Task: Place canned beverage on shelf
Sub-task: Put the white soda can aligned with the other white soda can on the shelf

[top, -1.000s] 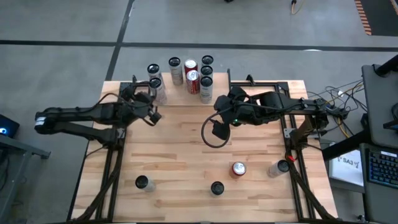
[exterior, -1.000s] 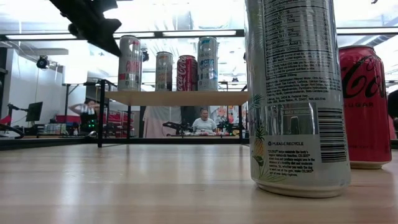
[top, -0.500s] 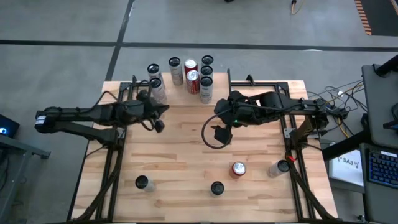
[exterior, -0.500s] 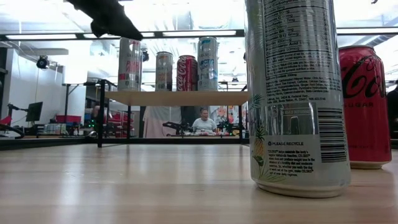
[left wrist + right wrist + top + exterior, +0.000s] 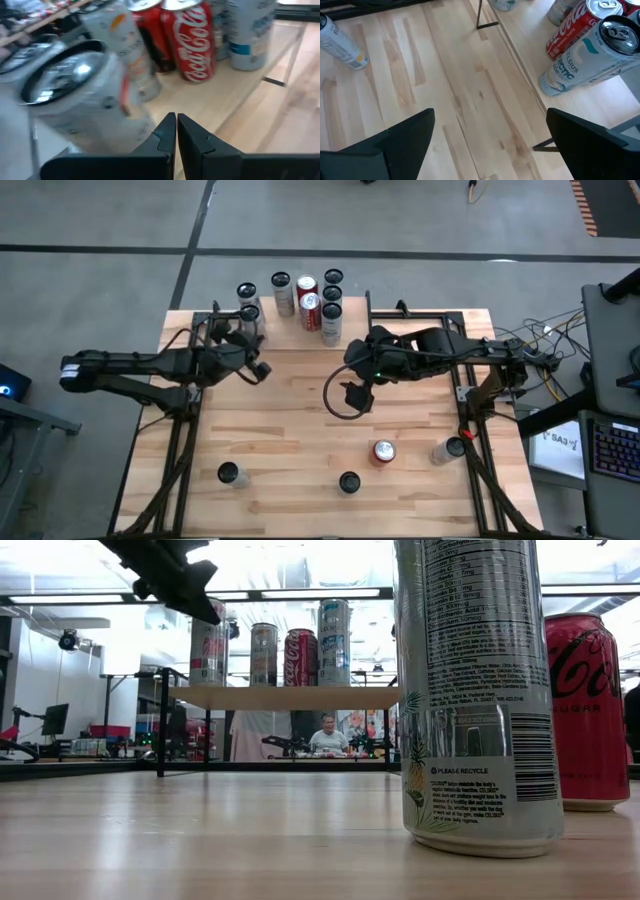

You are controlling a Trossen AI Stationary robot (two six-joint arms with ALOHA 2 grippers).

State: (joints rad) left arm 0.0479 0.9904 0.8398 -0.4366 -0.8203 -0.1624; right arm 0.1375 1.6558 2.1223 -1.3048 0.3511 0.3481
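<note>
- The bench [image 5: 300,430] has four cans standing loose at its near edge: a red cola can [image 5: 383,452], a silver can [image 5: 447,449], a dark-topped can [image 5: 348,482] and another [image 5: 231,474]; I judge these are left to place
- The shelf [image 5: 290,697] at the far edge already holds about eight upright cans [image 5: 310,310], none visibly opened
- The left gripper [image 5: 256,369], clenched and empty, is just beside the shelf's left end
- The right gripper [image 5: 355,392], spread wide and empty, hovers mid-bench
</note>
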